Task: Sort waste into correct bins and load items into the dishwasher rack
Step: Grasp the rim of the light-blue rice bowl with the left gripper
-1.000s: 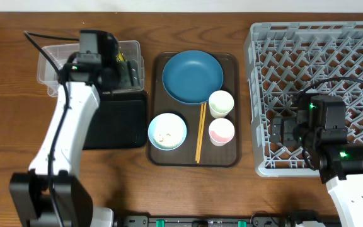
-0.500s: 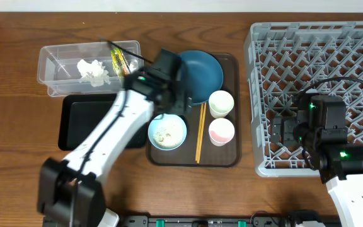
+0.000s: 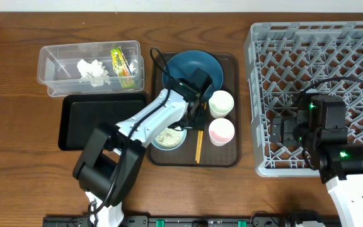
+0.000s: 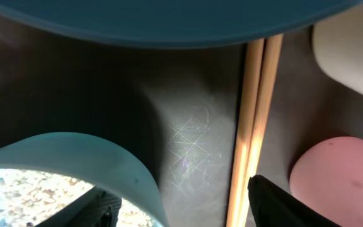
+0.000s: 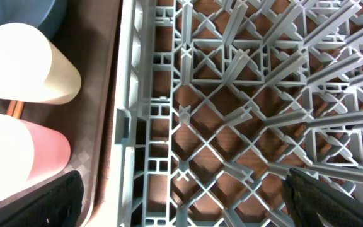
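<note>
My left gripper [image 3: 191, 120] [image 4: 188, 213] is low over the brown tray and open. One finger [image 4: 99, 211] is inside the light blue bowl [image 3: 167, 136] [image 4: 74, 161], over the rice [image 4: 24, 192]. The other finger [image 4: 282, 205] is just right of the chopsticks [image 3: 199, 142] [image 4: 254, 126], so the bowl's right rim and the chopsticks lie between them. The dark blue plate [image 3: 191, 68] [image 4: 169, 19], white cup [image 3: 220, 103] [image 5: 24, 63] and pinkish cup [image 3: 221, 131] [image 5: 17, 164] stand close by. My right gripper [image 3: 281, 132] [image 5: 188, 202] hovers open over the grey rack [image 3: 320, 63] [image 5: 232, 94].
The clear tub [image 3: 55, 53] at the back left holds the crumpled tissue [image 3: 93, 70] and the yellow-green wrapper [image 3: 123, 66]. In front of it lies the black tray [image 3: 99, 120]. The brown tray [image 3: 232, 157] sits between the bins and the rack.
My left arm has swung from the clear tub across to the brown tray and come down at the bowl's right rim. The right arm has not moved.
</note>
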Controlling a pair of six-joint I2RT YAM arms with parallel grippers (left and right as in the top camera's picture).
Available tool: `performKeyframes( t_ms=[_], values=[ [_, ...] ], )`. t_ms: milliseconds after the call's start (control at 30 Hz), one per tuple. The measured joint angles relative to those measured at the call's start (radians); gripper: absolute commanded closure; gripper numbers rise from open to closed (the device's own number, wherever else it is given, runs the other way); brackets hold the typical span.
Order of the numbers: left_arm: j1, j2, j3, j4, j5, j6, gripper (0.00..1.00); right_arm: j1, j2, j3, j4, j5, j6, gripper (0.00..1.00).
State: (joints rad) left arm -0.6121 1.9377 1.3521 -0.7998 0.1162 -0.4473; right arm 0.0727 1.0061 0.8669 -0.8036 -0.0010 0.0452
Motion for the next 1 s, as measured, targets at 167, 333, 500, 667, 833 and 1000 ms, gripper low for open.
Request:
performKeyframes(
  t_ms=[167, 333, 500, 667, 833, 1000],
  values=[
    [-0.001, 0.026, 0.0, 0.0, -0.004, -0.005, 0.59, 0.0, 0.0, 0.0, 0.0, 0.0, 0.0, 0.01],
    [-0.001, 0.045, 0.0, 0.0, -0.005, -0.005, 0.66, 0.0, 0.0, 0.0, 0.0, 0.0, 0.0, 0.01],
    [-0.002, 0.046, 0.0, -0.002, -0.011, -0.004, 0.81, 0.0, 0.0, 0.0, 0.0, 0.0, 0.0, 0.01],
    [-0.006, 0.046, 0.0, -0.008, -0.019, -0.009, 0.94, 0.0, 0.0, 0.0, 0.0, 0.0, 0.0, 0.01],
    [-0.007, 0.041, 0.0, -0.015, -0.031, -0.005, 0.94, 0.0, 0.0, 0.0, 0.0, 0.0, 0.0, 0.01],
    [-0.007, 0.015, 0.0, -0.034, -0.035, -0.005, 0.94, 0.0, 0.0, 0.0, 0.0, 0.0, 0.0, 0.01]
  ],
)
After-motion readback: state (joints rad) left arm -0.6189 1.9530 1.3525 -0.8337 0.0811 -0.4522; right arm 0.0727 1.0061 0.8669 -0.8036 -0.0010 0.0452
